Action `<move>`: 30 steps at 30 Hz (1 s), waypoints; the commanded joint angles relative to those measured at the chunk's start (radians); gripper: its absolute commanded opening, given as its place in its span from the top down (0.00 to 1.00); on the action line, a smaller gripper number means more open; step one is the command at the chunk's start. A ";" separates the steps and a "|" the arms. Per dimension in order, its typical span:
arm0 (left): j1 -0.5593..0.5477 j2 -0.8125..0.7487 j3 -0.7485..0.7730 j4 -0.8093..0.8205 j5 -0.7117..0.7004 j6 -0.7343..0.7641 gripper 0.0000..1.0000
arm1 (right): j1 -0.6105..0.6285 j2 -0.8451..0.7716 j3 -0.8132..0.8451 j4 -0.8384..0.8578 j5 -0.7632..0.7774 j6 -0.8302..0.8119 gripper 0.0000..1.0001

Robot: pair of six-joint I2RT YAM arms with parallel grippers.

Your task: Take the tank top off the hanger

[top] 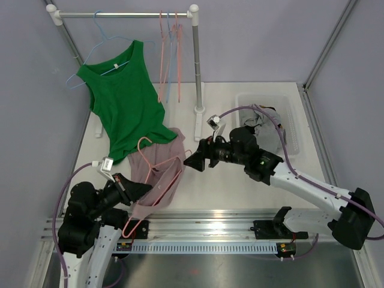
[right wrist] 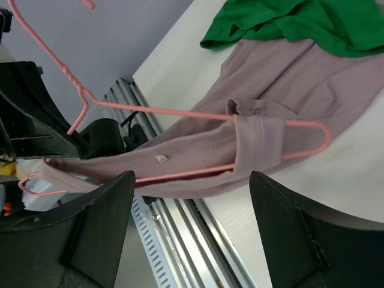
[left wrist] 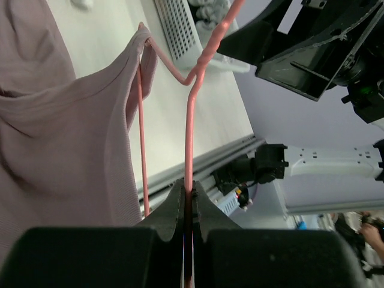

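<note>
Tank top, mauve, lies on the counter just below the green top, both straps on the pink hanger; left fingers clench its wire, so the released right fingers should peel 1 strap.

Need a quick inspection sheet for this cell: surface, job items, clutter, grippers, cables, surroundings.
Surface: white table, bare at right front.
Job's things: mauve tank top lying on the table, a strap still looped on the pink hanger.
Clutter: green tank top on a blue hanger, hung from the rack; spare hangers; clear bin with grey cloth.
Grippers: left gripper shut on the hanger wire; right gripper open, beside the hanger.
Cables: purple cables along both arms.
Surroundings: grey walls.
</note>
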 commanded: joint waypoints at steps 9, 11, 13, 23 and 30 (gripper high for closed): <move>-0.012 -0.010 -0.044 0.142 0.142 -0.099 1.00 | 0.150 0.248 0.079 0.137 0.373 -0.127 0.30; -0.012 -0.008 -0.047 0.150 0.151 -0.105 1.00 | 0.153 0.271 0.077 0.146 0.382 -0.136 0.38; -0.013 -0.010 -0.049 0.156 0.154 -0.113 1.00 | 0.153 0.280 0.077 0.150 0.418 -0.144 0.54; -0.015 0.001 -0.034 0.159 0.153 -0.110 1.00 | 0.153 0.296 0.057 0.143 0.464 -0.182 1.00; -0.031 0.019 -0.034 0.150 0.174 -0.062 1.00 | 0.063 0.300 0.120 -0.051 0.792 -0.204 1.00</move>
